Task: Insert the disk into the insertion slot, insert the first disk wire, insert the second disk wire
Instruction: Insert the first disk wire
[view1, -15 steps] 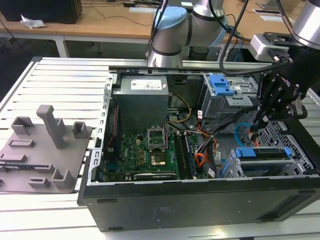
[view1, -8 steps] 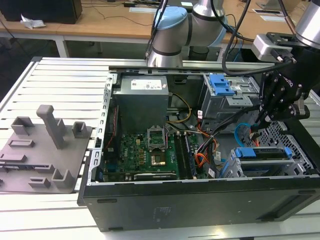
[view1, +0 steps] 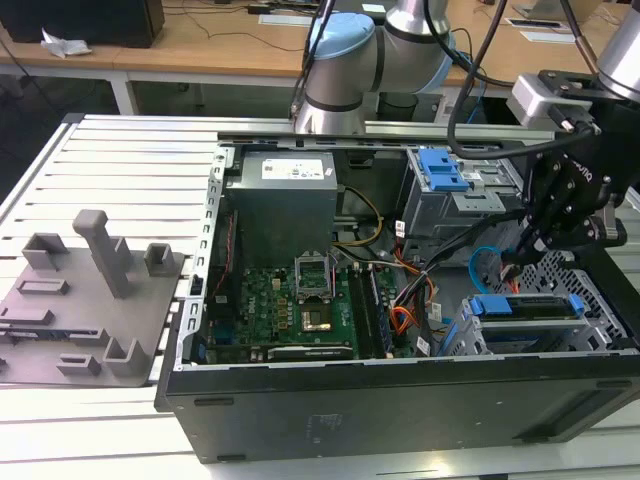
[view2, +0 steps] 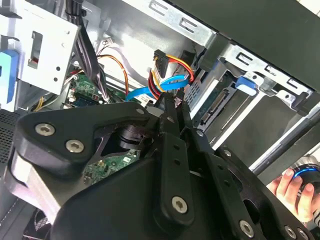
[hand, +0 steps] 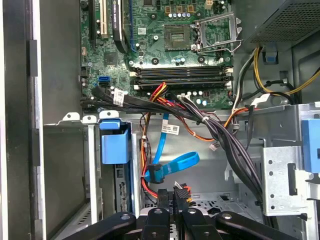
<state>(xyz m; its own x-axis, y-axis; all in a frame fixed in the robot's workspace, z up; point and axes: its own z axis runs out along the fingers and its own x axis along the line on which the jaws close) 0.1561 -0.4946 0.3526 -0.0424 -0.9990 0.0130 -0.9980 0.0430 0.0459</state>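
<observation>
Exterior view: gripper (view1: 513, 258) hanging at 12 o'clock of the disk (view1: 525, 305), jaws pinching narrow on the first disk wire (view2: 170, 61) by its dark plug, as I'm reading it. Disk sitting in the insertion slot (view1: 578, 262), at 4 o'clock in the computer case (view1: 400, 400). Wire looking light, limp, thin red-orange strands. Plug looking small, hard plastic, probably fragile, so gripping the plug body, not the strands. Second disk wire (hand: 175, 164) looping glossy light-blue just beside. Slot showing grey perforated sheet metal. Disk looking rigid, blue-framed.

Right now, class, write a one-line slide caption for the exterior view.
Open computer case: the gripper hangs by the disk sitting in the insertion slot.
</observation>
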